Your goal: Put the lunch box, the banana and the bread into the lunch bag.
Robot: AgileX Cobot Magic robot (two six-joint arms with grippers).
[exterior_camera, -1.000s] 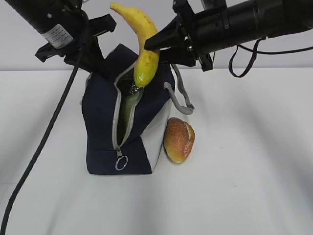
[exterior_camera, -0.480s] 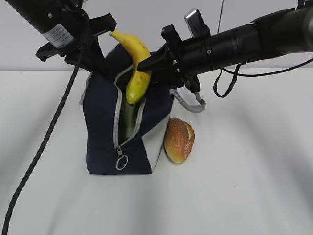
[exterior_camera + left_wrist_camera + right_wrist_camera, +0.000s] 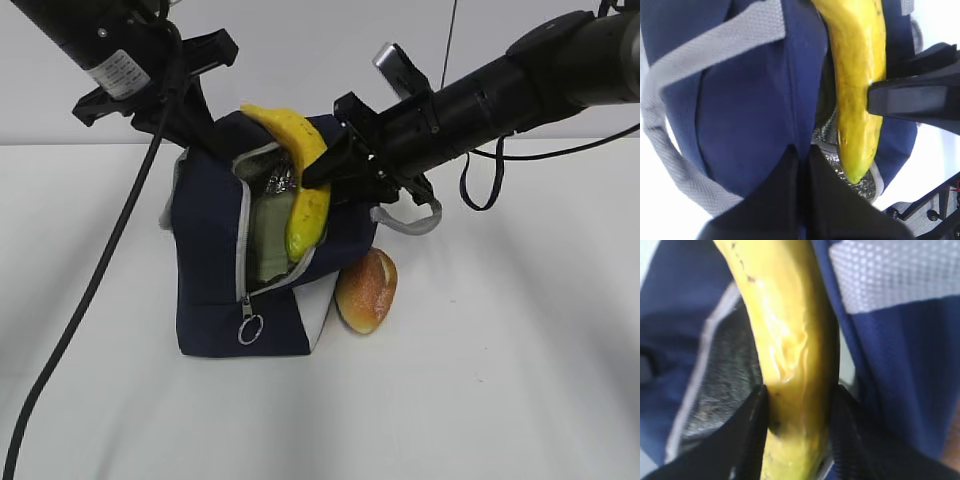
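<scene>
The navy lunch bag (image 3: 210, 260) stands on the table with its zipper open. The sage-green lid of the lunch box (image 3: 264, 238) shows inside it. My right gripper (image 3: 314, 172) is shut on the yellow banana (image 3: 305, 195), which slants down with its lower tip inside the opening. In the right wrist view the fingers (image 3: 754, 420) clamp the banana (image 3: 792, 335) over the silvery lining (image 3: 722, 385). My left gripper (image 3: 197, 128) is shut on the bag's back edge (image 3: 750, 95), its jaws (image 3: 802, 157) pinching the fabric. The bread (image 3: 366, 290) lies on the table against the bag's right side.
A grey strap handle (image 3: 410, 222) hangs over the bag's right side under my right arm. Another strap (image 3: 715, 40) loops across the bag's outside. The zipper's ring pull (image 3: 250, 329) hangs at the bag's front. The white table (image 3: 500, 380) extends to the front and right.
My right gripper has come down with the banana, and its lower tip now sits inside the bag's opening. The opening is wider. The left gripper and bread have not moved.
</scene>
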